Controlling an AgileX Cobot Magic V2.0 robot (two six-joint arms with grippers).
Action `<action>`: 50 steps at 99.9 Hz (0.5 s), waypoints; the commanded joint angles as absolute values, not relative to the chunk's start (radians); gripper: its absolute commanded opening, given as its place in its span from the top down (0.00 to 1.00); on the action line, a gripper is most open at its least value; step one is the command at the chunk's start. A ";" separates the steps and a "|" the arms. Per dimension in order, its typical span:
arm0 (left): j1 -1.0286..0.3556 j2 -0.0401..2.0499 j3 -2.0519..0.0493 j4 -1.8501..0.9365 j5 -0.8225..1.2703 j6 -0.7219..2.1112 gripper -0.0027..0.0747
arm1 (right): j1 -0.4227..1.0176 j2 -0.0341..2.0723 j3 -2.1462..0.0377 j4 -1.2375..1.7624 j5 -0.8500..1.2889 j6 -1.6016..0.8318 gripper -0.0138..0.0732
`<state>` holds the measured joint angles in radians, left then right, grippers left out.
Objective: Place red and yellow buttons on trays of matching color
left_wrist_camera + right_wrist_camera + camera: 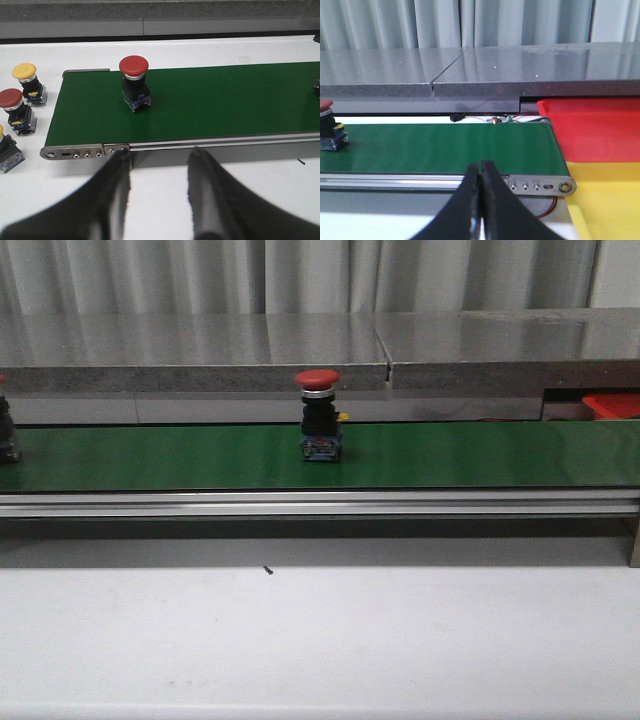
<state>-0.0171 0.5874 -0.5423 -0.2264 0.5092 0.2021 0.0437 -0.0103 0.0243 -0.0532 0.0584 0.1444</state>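
A glossy red mushroom-capped button (318, 414) on a black, blocky base stood upright on the smooth green belt (480, 455) — beyond the left gripper (159, 165), whose fingers were apart. The right gripper (481, 172) was closed, empty, near 1 red tray (600, 127) and 1 yellow tray (610, 200) — 3 more buttons (17, 111) sat off the belt

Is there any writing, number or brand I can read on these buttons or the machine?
None can be read.
Red button on the green belt: a small label on its blue base, too blurred to read.
Spare buttons beside the belt: no legible marks.
Red tray and yellow tray: plain, no text.
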 commanded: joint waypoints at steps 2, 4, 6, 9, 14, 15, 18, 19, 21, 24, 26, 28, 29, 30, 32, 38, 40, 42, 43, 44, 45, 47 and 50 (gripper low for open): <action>-0.024 0.540 -0.539 -0.246 0.433 0.202 0.95 | 0.039 -0.017 -0.051 -0.019 0.054 0.143 0.92; -0.024 0.534 -0.537 -0.246 0.433 0.202 0.99 | 0.039 -0.011 -0.068 -0.015 0.068 0.143 0.92; -0.024 0.532 -0.533 -0.246 0.433 0.202 0.99 | 0.039 -0.006 -0.087 -0.014 0.089 0.143 0.92; -0.024 0.530 -0.533 -0.246 0.433 0.202 0.99 | 0.039 0.006 -0.113 -0.014 0.127 0.143 0.92; -0.024 0.530 -0.533 -0.246 0.433 0.202 0.99 | 0.039 0.034 -0.165 -0.014 0.180 0.143 0.92; -0.024 0.530 -0.533 -0.246 0.433 0.202 0.99 | 0.039 0.044 -0.180 -0.014 0.188 0.143 0.92; -0.024 0.530 -0.533 -0.246 0.433 0.202 0.99 | 0.039 0.066 -0.213 -0.014 0.221 0.143 0.92; -0.024 0.530 -0.533 -0.246 0.433 0.202 0.99 | 0.039 0.072 -0.221 -0.015 0.238 0.143 0.92; -0.024 0.530 -0.533 -0.246 0.433 0.202 0.99 | 0.039 0.092 -0.247 -0.016 0.262 0.143 0.92; -0.024 0.530 -0.533 -0.246 0.433 0.202 0.99 | 0.039 0.122 -0.282 -0.017 0.298 0.143 0.92; -0.024 0.530 -0.533 -0.246 0.433 0.202 0.99 | 0.039 0.155 -0.309 -0.017 0.326 0.143 0.92; -0.024 0.530 -0.533 -0.246 0.433 0.202 0.99 | 0.039 0.172 -0.337 -0.017 0.359 0.143 0.92; -0.024 0.530 -0.533 -0.246 0.433 0.202 0.99 | 0.039 0.181 -0.357 -0.017 0.371 0.143 0.92; -0.024 0.530 -0.533 -0.246 0.433 0.202 0.99 | 0.039 0.200 -0.367 -0.017 0.398 0.143 0.92; -0.024 0.530 -0.533 -0.246 0.433 0.202 0.99 | 0.039 0.230 -0.399 -0.017 0.425 0.143 0.92; -0.024 0.530 -0.533 -0.246 0.433 0.202 0.99 | 0.039 0.317 -0.490 -0.018 0.569 0.143 0.92; -0.024 0.530 -0.533 -0.246 0.433 0.202 0.99 | 0.039 0.365 -0.526 -0.018 0.619 0.143 0.92; -0.024 0.530 -0.533 -0.246 0.433 0.202 0.99 | 0.039 0.390 -0.562 -0.020 0.668 0.139 0.92; -0.024 0.530 -0.533 -0.246 0.433 0.202 0.99 | 0.039 0.414 -0.585 -0.021 0.684 0.138 0.92; -0.024 0.530 -0.533 -0.246 0.433 0.202 0.99 | 0.039 0.426 -0.597 -0.023 0.713 0.137 0.92; -0.024 0.530 -0.533 -0.246 0.433 0.202 0.99 | 0.039 0.439 -0.609 -0.024 0.728 0.135 0.92; -0.024 0.530 -0.533 -0.246 0.433 0.202 0.99 | 0.039 0.489 -0.643 -0.026 0.768 0.133 0.92; -0.024 0.530 -0.533 -0.246 0.433 0.202 0.99 | 0.039 0.536 -0.697 -0.027 0.812 0.132 0.92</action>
